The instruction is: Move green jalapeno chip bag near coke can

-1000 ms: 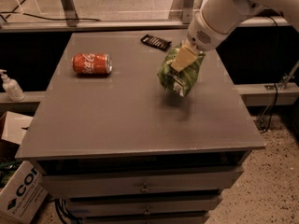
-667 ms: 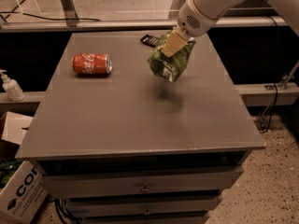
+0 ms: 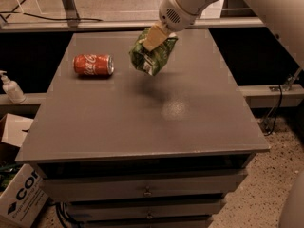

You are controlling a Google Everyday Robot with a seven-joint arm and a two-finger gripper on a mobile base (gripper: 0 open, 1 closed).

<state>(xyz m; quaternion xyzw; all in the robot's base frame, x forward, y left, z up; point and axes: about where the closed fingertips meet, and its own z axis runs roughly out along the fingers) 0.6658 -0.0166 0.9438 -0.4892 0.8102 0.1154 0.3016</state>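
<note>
White arm [image 3: 199, 1] slants down from the frame's upper right; its tool [image 3: 154, 36] pinches the green jalapeno chip bag [image 3: 156, 58] above the bench [image 3: 180, 127], upper centre. The coke can [image 3: 93, 64] lies leftward, apart, near the bench's left edge.

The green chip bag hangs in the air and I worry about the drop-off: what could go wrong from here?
1. The gripper pinches only the top of the green jalapeno chip bag, held above the table; the crinkly bag might slip out.
2. The coke can lies on its side, so a nudge from the bag could roll it away.
</note>
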